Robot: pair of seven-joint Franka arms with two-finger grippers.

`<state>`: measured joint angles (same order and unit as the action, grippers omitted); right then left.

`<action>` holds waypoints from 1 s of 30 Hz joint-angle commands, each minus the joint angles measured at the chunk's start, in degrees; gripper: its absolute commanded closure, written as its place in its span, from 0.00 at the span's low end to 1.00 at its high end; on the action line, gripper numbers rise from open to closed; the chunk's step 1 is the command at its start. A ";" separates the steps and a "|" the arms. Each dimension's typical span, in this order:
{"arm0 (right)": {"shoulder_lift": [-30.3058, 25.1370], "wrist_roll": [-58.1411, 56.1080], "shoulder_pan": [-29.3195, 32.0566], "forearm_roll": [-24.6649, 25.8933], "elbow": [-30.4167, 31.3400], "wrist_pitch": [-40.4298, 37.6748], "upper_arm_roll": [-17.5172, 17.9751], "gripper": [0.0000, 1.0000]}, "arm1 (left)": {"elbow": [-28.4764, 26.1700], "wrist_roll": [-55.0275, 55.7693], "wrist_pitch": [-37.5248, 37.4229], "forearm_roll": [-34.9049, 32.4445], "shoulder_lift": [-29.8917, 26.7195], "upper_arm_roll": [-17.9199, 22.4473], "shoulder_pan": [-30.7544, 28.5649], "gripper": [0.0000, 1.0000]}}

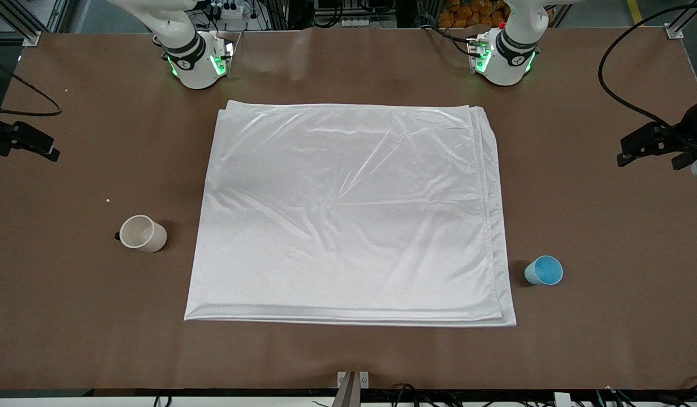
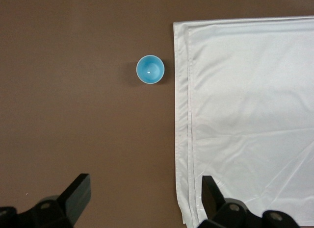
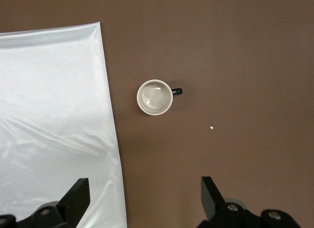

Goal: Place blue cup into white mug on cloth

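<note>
Left hand (image 2: 142, 201): fingers spread wide and holding nothing; it is hanging high over the bench (image 1: 71, 316) at the left arm's end, with the edge of the cloth (image 1: 348, 215) under one finger
Right hand (image 3: 142, 201): fingers spread wide and empty; it is hovering high over the bench at the right arm's end, one finger over the cloth's edge
Blue cup (image 2: 150, 69): standing upright on the bare bench, mouth up, below and well ahead of the left hand; just beside the cloth but not touching it
White mug (image 3: 155, 97): sitting upright on the bare bench below and ahead of the right hand; its dark handle is pointing away from the cloth; not yet on the cloth
Step in hand: nothing is being gripped yet; judging by the layout, each hand is facing its own vessel
Doing it well: the left hand should be coming straight down, centring the cup between its fingers and pinching the tapered wall firmly; the mug wants setting level on flat cloth before the cup is being lowered into it
</note>
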<state>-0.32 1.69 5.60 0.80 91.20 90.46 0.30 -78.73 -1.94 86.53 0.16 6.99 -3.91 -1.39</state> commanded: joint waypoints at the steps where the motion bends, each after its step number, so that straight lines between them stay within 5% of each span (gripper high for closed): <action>1: -1.18 0.77 0.47 -0.45 1.44 0.77 0.32 0.00 | 0.16 0.62 -0.75 1.51 -0.31 0.04 -0.28 0.00; 30: -1.09 0.33 0.64 -0.45 1.61 0.77 0.32 0.00 | -0.46 1.15 2.50 0.63 0.92 -0.04 -0.19 0.00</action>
<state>-0.32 1.69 5.60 0.80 91.33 90.50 0.27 -78.73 -1.88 87.06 0.16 7.13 -3.91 -1.39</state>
